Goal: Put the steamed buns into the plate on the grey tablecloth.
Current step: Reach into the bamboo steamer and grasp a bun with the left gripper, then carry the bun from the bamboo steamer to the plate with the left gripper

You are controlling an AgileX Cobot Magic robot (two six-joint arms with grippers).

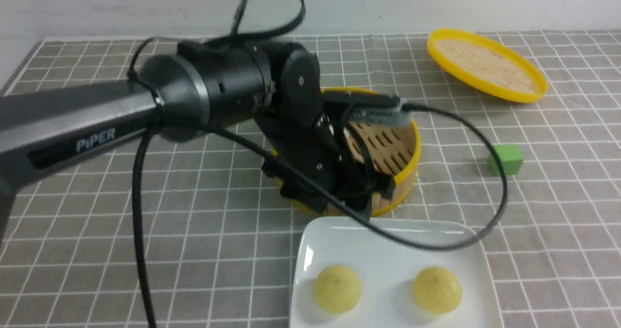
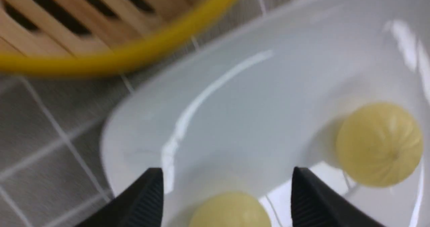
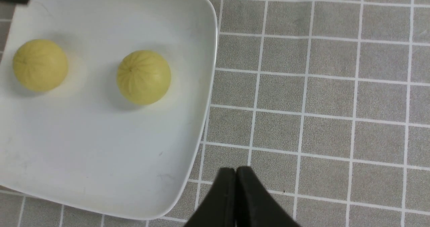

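Note:
Two pale yellow steamed buns [image 1: 338, 288] [image 1: 437, 289] lie side by side in the white square plate [image 1: 388, 240] on the grey tablecloth [image 1: 194, 221]. My left gripper [image 1: 349, 199] hangs over the plate's far edge, just in front of the steamer. In the left wrist view it [image 2: 228, 180] is open, jaws wide apart. One bun [image 2: 231, 210] lies on the plate [image 2: 235, 102] between them, untouched; the other bun [image 2: 379, 144] sits off to one side. My right gripper [image 3: 236, 173] is shut and empty over the tablecloth [image 3: 319, 102], beside the plate [image 3: 84, 146] and its buns [image 3: 40, 65] [image 3: 143, 77].
A round yellow-rimmed bamboo steamer [image 1: 407, 172] stands just behind the plate, partly covered by my left arm. Its flat lid [image 1: 485, 66] lies at the back right. A green cube [image 1: 505, 159] sits right of the steamer. A black cable [image 1: 499, 206] loops over the plate's far edge.

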